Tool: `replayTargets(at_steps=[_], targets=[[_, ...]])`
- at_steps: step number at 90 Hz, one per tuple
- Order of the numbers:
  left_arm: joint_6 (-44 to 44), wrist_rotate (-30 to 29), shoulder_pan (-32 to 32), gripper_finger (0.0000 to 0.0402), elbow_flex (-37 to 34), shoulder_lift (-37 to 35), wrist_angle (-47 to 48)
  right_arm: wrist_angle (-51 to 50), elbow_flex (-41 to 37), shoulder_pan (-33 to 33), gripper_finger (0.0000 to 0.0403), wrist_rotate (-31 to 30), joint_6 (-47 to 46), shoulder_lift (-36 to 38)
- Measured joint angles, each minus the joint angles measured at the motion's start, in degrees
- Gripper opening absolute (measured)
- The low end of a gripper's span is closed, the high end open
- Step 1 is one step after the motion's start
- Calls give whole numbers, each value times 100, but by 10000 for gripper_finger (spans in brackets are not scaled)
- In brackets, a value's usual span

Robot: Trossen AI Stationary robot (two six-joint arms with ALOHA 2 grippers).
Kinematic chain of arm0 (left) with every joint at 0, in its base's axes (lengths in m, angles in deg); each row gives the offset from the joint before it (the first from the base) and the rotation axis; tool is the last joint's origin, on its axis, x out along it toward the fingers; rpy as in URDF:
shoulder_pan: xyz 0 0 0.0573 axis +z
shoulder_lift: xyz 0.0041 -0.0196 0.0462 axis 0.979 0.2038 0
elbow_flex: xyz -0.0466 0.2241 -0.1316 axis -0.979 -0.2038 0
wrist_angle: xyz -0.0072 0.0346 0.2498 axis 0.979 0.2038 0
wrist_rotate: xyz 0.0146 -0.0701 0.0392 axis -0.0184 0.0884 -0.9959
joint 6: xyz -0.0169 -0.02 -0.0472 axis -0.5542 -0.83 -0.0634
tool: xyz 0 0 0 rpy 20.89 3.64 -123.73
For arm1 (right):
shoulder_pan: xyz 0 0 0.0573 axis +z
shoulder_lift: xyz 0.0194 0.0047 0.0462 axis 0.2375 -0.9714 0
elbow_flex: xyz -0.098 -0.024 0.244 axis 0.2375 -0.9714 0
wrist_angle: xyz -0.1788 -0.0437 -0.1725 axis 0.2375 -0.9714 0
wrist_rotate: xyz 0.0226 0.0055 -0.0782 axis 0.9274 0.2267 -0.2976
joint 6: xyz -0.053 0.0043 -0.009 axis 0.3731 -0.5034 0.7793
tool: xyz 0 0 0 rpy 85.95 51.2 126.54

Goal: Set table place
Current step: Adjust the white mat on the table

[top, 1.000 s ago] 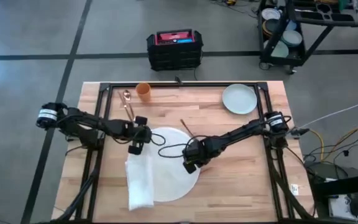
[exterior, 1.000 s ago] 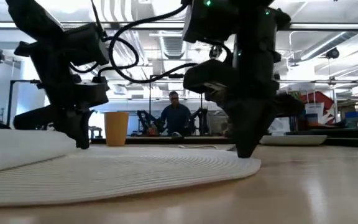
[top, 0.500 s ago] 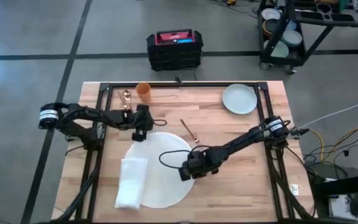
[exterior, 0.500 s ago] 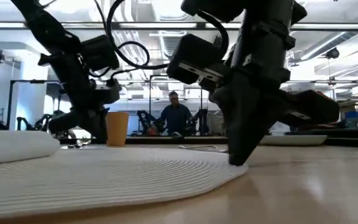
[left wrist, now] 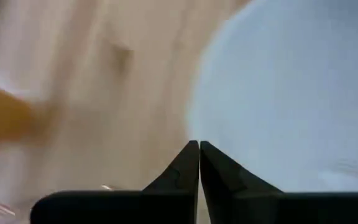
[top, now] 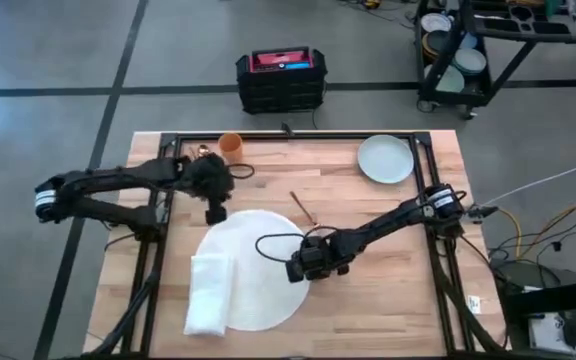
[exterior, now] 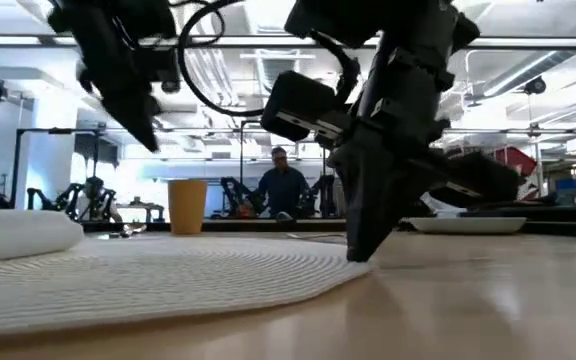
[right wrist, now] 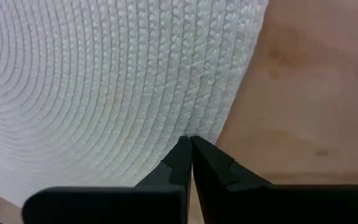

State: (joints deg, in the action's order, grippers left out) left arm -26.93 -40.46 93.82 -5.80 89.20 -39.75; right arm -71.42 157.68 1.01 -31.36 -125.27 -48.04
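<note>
The place, a large round white woven mat [top: 258, 250], lies flat on the light-wood table [top: 388, 290]. A folded white napkin [top: 209, 295] rests on the mat's left part. My right gripper [top: 295, 272] is shut, and its tips stand on the mat's right edge [exterior: 358, 255]. My left gripper [top: 215, 214] is shut on nothing and hangs well above the table, near the mat's far-left rim. The pale grey-green plate [top: 385, 158] sits at the far right. My right gripper presses its shut fingertips [right wrist: 180, 152] down on the mat just inside its right rim [right wrist: 229, 106]. The fingers come from above, slanting in from the table's right side. The mat lies flat on the table under them.
An orange cup [top: 230, 146] stands near the far edge, with a copper spoon [top: 204, 152] beside it. A thin copper utensil [top: 302, 207] lies between the mat and the plate. Bare wood spreads to the right of the mat. A person [exterior: 283, 190] sits far behind the table.
My right gripper has moved toward the table's left edge with its tips on the mat. The mat slid left, carrying the napkin along. My left gripper has left the mat's left part, gone toward the far edge and risen well above the table.
</note>
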Motion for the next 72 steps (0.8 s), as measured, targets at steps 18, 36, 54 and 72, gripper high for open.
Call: replayTargets(at_steps=[18, 36, 54, 72], targets=[[-1426, 685, -880, 0, 53, -552, 789, -17, -3, -186, 0, -49, 307, 0], [-3433, 1381, -2264, 0, -379, -703, 397, -31, -9, -321, 0, -55, 574, 0], [-5076, 1445, -3592, 0, -819, -598, -1174, -33, -9, -426, 0, -39, 885, -2], [-6237, 1366, -4282, 0, -1418, -101, -1894, -35, -11, -469, 0, 34, 1112, -2]])
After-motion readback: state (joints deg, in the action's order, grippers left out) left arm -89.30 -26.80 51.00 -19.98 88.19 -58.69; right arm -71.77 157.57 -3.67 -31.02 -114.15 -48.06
